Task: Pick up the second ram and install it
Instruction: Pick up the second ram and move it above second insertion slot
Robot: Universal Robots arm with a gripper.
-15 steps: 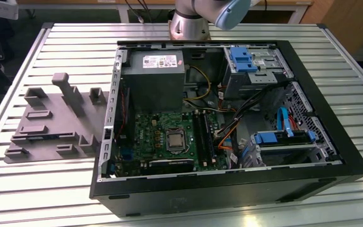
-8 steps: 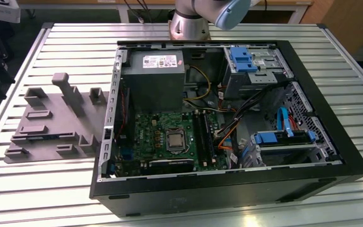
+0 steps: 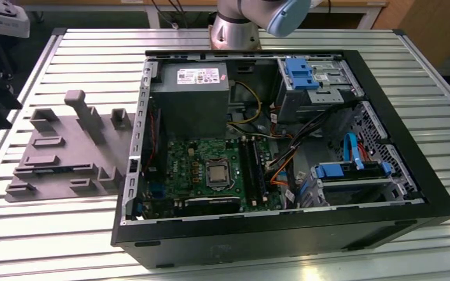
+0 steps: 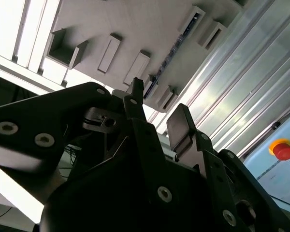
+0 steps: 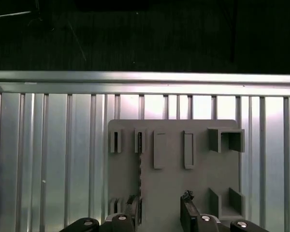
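Tool (image 5: 160, 211) over the gray fixture (image 5: 174, 188) in the first wrist view, and it is open: the two dark fingers (image 5: 188, 213) stand apart with bare fixture between them and nothing gripped. The second ram (image 5: 139, 159) is right there, standing on edge in one of the fixture's narrow holders, a thin dark line running toward the tool. It sits just beside one fingertip rather than centred in the gap.

For a clean pickup, I'd say the gap wants to be centred over that thin edge. The fingers should sit square to the stick's flat faces and come straight down, so neither tip clips the holder walls. A grip near mid-length should keep it from tipping, and a straight lift should keep it from scraping the holder.

Over on the slatted worktop (image 3: 68, 234), the open computer case (image 3: 287, 234) lies right beside the fixture. Its green motherboard (image 3: 186, 153) faces up, with the long black slots (image 3: 253, 167) beside it.

Now the hard parts. The ram is seen edge-on, so its sticker and chips are hidden. Its near end runs in behind a fingertip, and how deep it sits in the holder can't be read. Whether a stick already fills one of the motherboard slots, I can't tell. In the exterior view the arm is cut off at the top edge.
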